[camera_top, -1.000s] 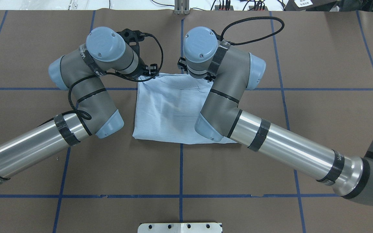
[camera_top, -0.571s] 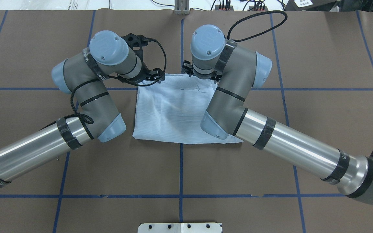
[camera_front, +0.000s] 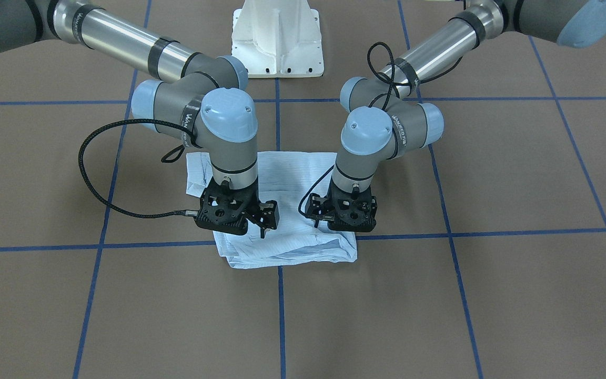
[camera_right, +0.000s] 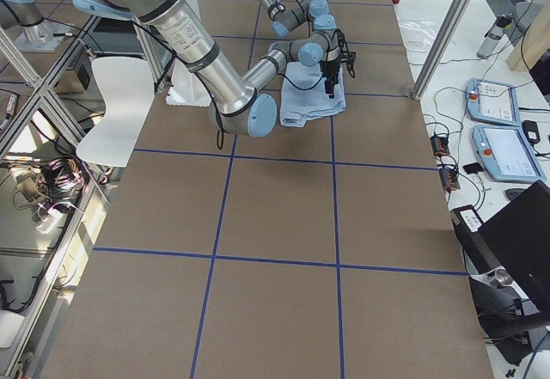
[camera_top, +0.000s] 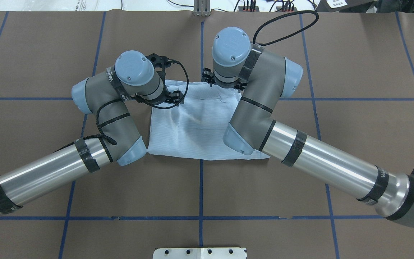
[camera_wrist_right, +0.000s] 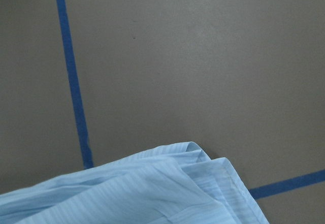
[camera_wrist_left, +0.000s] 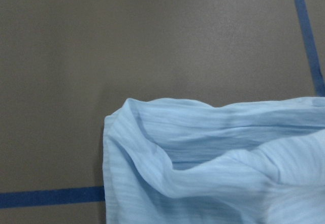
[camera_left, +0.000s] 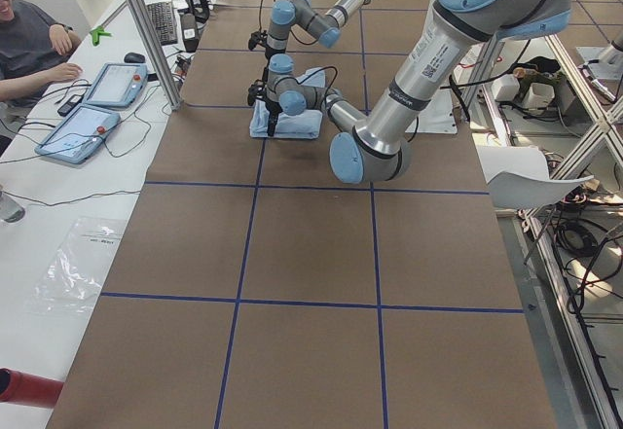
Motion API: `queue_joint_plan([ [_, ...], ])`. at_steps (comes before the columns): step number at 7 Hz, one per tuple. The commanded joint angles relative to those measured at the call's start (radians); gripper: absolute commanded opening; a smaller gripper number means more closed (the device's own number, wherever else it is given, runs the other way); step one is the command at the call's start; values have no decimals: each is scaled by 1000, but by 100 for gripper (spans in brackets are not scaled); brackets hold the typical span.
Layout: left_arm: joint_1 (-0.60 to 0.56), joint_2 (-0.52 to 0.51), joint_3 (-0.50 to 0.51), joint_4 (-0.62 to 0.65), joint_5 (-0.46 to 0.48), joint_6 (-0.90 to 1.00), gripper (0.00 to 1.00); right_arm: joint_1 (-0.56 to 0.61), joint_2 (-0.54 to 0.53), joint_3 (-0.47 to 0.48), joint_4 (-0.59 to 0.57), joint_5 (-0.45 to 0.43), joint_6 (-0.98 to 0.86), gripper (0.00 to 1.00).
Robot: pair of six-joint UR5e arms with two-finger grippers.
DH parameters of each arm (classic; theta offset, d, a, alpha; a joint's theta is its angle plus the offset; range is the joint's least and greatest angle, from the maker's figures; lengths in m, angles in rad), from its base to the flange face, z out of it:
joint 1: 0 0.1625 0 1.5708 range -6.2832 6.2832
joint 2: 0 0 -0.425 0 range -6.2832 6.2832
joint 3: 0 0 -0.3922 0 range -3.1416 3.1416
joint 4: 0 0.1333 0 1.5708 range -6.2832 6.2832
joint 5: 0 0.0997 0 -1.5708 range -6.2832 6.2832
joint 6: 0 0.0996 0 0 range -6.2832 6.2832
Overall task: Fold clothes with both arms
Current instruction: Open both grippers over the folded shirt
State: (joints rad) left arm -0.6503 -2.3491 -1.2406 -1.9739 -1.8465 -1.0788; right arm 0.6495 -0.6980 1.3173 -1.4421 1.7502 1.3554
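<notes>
Evidently we hover the left end effector (camera_front: 347, 221) and the right end effector (camera_front: 260, 223) low over the far edge of the folded shirt (camera_top: 189, 126), which lies mid-desk (camera_top: 264, 201), seemingly to take its corners for another fold, and both stand wide open.

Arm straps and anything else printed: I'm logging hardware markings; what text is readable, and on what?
"WAN", rest blurred: white letters on the black strap round the left arm.
"WAN", rest blurred: the matching strap round the right arm.
Too small to read: the white sticker on the left arm, exterior left view.
No text shows on the shirt.
</notes>
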Motion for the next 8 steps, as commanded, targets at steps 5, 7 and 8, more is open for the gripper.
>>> queue_joint_plan([
  [5,-108,-127,150,1,-19,20,100,30,-34,-1,-4,35,-124,100],
  [7,-123,1,-59,73,-92,112,100,120,-113,35,-17,199,-322,100],
  [8,-159,55,-232,249,-105,234,100,169,-177,98,-65,239,-466,100],
])
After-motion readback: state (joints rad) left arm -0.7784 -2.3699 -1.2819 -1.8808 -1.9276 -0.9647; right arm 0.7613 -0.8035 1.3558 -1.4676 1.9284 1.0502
